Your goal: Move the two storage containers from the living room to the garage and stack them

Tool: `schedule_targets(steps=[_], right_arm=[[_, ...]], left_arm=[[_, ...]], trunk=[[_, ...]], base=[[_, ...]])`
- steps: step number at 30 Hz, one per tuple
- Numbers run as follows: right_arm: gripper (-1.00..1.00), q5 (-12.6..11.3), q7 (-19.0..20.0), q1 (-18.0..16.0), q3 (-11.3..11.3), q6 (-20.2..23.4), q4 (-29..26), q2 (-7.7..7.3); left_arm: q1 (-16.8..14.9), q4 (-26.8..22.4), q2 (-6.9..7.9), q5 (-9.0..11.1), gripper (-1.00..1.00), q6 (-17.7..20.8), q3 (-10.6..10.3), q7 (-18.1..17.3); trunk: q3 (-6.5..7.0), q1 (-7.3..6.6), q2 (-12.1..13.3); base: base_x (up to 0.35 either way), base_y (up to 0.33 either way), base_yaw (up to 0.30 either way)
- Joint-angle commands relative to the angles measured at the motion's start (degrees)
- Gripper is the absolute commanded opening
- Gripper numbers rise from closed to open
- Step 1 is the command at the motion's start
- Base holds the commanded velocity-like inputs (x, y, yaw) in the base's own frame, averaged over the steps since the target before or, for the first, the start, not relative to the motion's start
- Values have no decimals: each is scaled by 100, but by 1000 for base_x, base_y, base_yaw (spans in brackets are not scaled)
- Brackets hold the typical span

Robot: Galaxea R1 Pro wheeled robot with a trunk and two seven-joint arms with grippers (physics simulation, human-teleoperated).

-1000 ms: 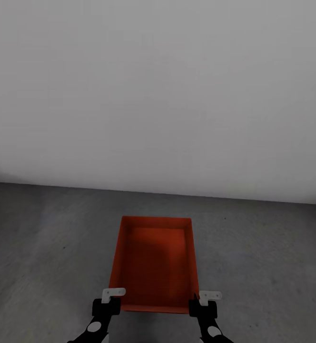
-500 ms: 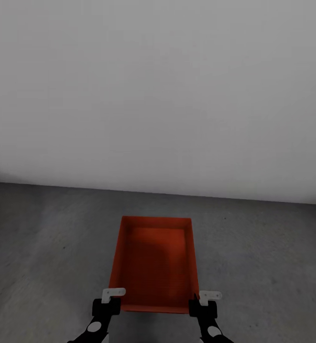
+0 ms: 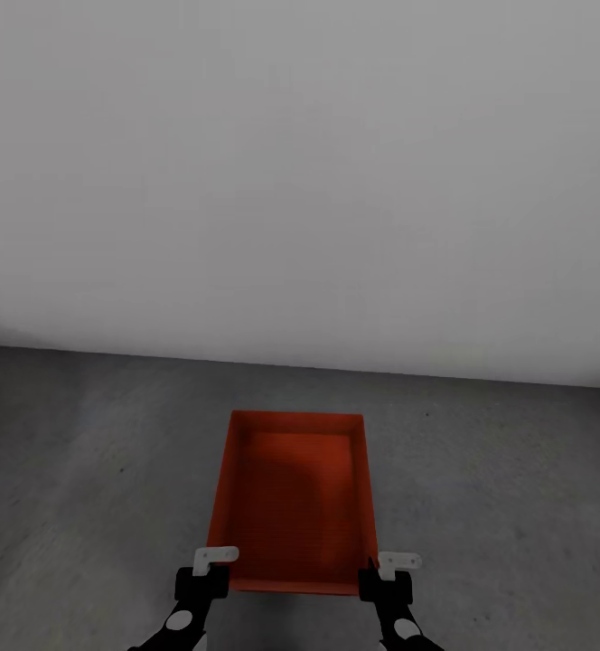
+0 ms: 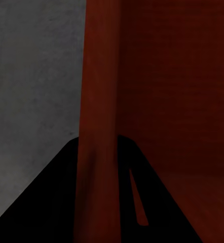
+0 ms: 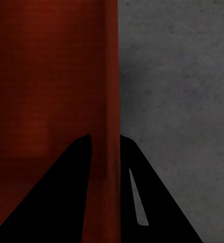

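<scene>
The left gripper (image 3: 211, 568) is seen at the near left corner of the bin (image 3: 293, 497), and the right gripper (image 3: 386, 571) at the near right corner. In each wrist view one side wall of the bin is caught between the two dark fingers, so each gripper is judged to be pinching a wall – the left wall (image 4: 98, 126) by the left one, the right wall (image 5: 111, 101) by the right one. One finger of each pair is placed inside the bin and one outside.

The bin is held upright, open side up, over the grey floor (image 3: 92, 506), near the pale wall (image 3: 300, 181). It cannot be told from these views whether the bottom is touching the floor or is held just above it.

The step in hand is judged to be the placing of a bin on the garage floor. The next move calls for the bin to be lowered flat until it is fully supported, then for both grippers to be spread together and lifted straight up – otherwise the bin may be dragged or tipped by one side.

By count: one bin is seen, two grippers, four fingers in the wrist views, one wall, one floor. A second bin must be stacked on this one before the task can be judged complete.
</scene>
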Motion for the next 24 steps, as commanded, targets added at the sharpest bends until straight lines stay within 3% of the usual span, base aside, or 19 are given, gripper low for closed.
schedule_targets(steps=[1,24], right_arm=[[-100,103,74,-6,-100,-83,-369,1],[-100,103,74,-6,-95,-83,-369,1]], left_arm=[[0,17,4,25,-100,-5,-3,61],[0,17,12,18,-100,-22,-2,61]], trunk=[[-5,1,-5],[-418,506,-927]], base=[[0,0,0],[0,0,0]])
